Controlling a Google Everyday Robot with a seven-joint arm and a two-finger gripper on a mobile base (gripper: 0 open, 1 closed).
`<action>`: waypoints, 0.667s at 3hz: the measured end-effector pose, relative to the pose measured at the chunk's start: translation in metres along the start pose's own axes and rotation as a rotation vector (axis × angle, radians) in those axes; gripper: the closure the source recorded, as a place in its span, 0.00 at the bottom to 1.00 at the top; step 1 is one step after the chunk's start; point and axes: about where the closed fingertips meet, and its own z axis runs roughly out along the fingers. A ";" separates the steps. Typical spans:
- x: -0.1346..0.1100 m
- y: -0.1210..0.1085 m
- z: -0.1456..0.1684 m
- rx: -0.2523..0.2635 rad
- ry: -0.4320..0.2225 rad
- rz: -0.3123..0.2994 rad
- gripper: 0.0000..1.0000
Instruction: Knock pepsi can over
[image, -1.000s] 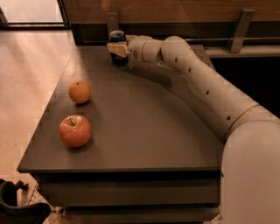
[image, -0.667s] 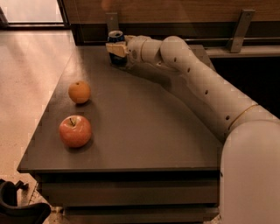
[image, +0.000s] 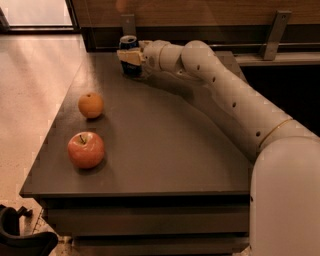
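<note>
The pepsi can (image: 128, 44) stands upright at the far end of the dark table (image: 165, 150), dark blue with a silver top. My gripper (image: 131, 57) is right at the can, reaching in from the right and covering part of its front. The white arm (image: 220, 95) stretches from the lower right across the table to it.
An orange (image: 91, 105) lies near the table's left edge and a red apple (image: 86, 149) sits closer to the front left corner. A wooden wall with a dark ledge (image: 210, 42) runs behind the table. A light floor (image: 30, 90) lies to the left.
</note>
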 end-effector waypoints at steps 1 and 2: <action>-0.025 0.012 -0.003 -0.024 0.000 -0.037 1.00; -0.046 0.016 -0.008 -0.033 -0.014 -0.069 1.00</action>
